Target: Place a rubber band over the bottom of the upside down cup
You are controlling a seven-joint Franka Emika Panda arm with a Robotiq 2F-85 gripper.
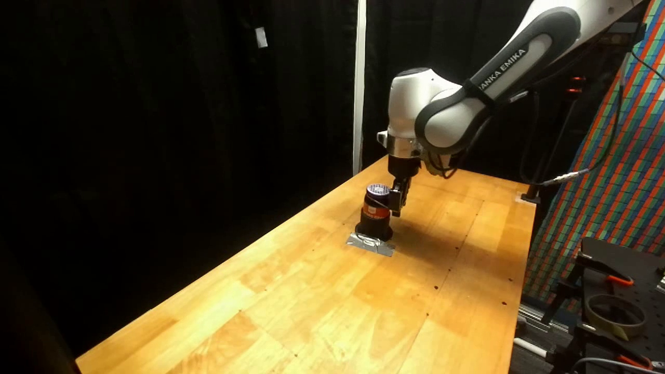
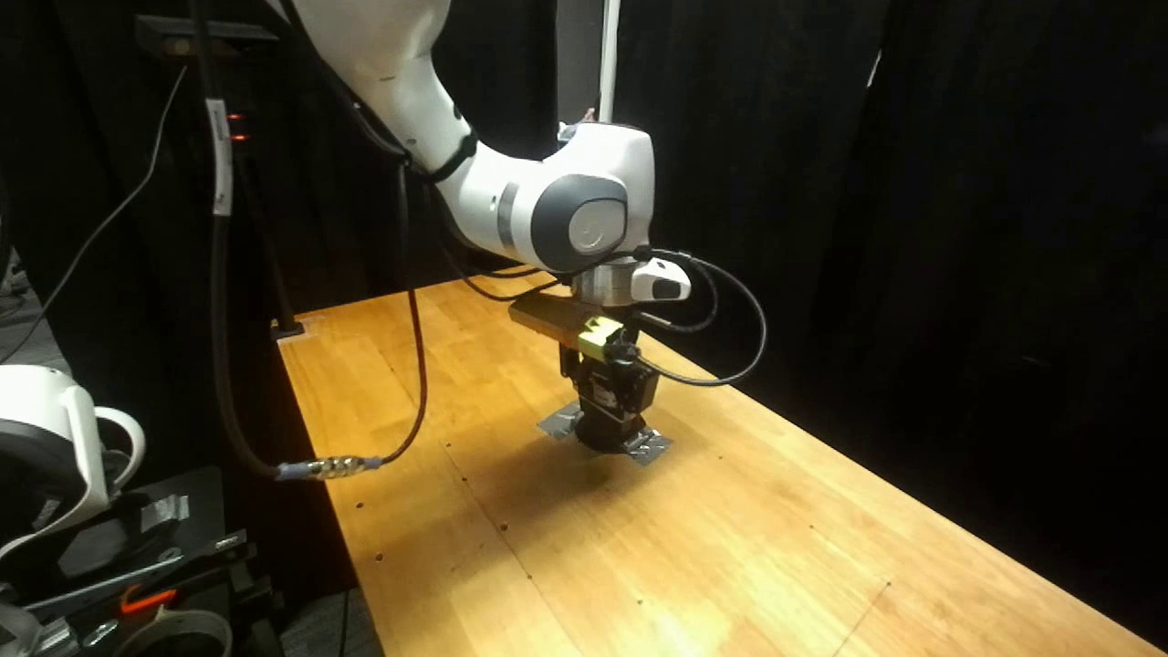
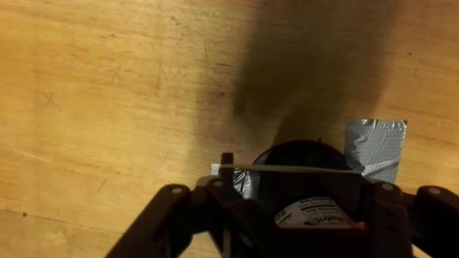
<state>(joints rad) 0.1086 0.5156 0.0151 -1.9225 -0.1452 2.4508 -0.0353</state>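
Pale rubber band [image 3: 294,168] taut across the wide-spread tool [image 3: 297,176]

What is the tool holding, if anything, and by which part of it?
A pale rubber band, stretched between the spread fingertips of the tool, held at both ends of its visible strand.

Views overlook the table [image 1: 322,301] (wrist's closest).

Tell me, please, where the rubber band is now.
In the wrist view, the rubber band runs below centre, mostly right, stretched between the fingers of the hand.
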